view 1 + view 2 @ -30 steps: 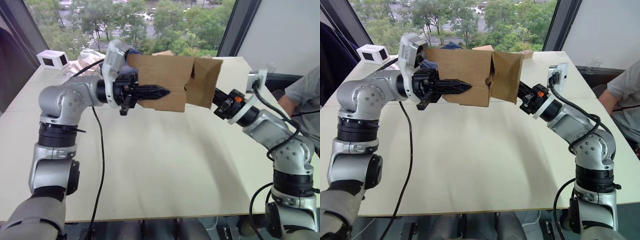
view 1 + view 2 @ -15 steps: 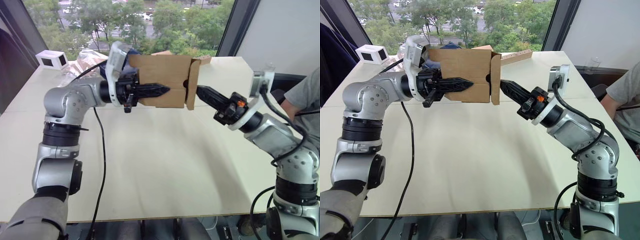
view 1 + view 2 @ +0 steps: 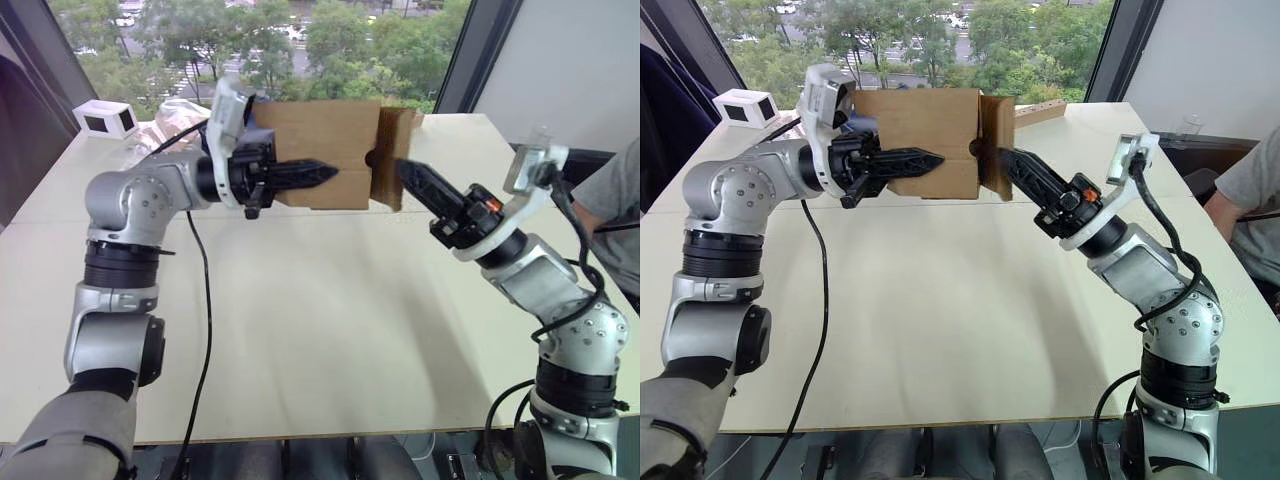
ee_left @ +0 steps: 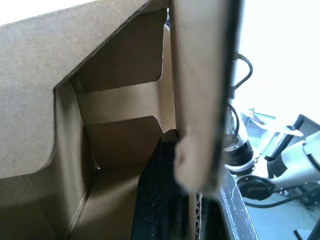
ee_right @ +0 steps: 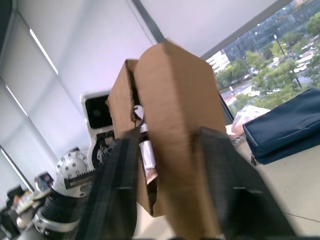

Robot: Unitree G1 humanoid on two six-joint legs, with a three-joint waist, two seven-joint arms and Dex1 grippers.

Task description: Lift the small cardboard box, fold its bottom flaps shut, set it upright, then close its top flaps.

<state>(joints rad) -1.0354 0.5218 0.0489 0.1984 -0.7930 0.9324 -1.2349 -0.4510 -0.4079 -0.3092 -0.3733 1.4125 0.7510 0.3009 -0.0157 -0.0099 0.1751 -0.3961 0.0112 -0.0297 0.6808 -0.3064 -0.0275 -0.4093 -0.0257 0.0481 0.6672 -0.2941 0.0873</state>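
Observation:
The small cardboard box [image 3: 320,125] hangs in the air over the far part of the table, lying lengthwise. My left gripper [image 3: 318,172] is shut on its front wall, one finger outside and the other finger [image 4: 160,200] inside. The outer bottom flap [image 3: 390,160] at the box's right end still stands partly open, sticking out from that end; from inside, notched panels [image 4: 120,100] show folded across it. My right gripper [image 3: 405,170] is open and points at that end, with the outer flap's edge [image 5: 175,150] between its two fingers [image 5: 117,190].
The pale table [image 3: 320,330] lies below. A small white box [image 3: 105,118] and crumpled clear plastic [image 3: 175,112] sit at the far left. A long tan block [image 3: 1040,112] lies behind the carton, near a dark blue bag [image 5: 295,120]. A person [image 3: 615,190] sits at the right.
The outer right-end flap swung partway in but still stands out from the box's end. My right gripper came out from behind it and now straddles its edge. The left gripper keeps hold.

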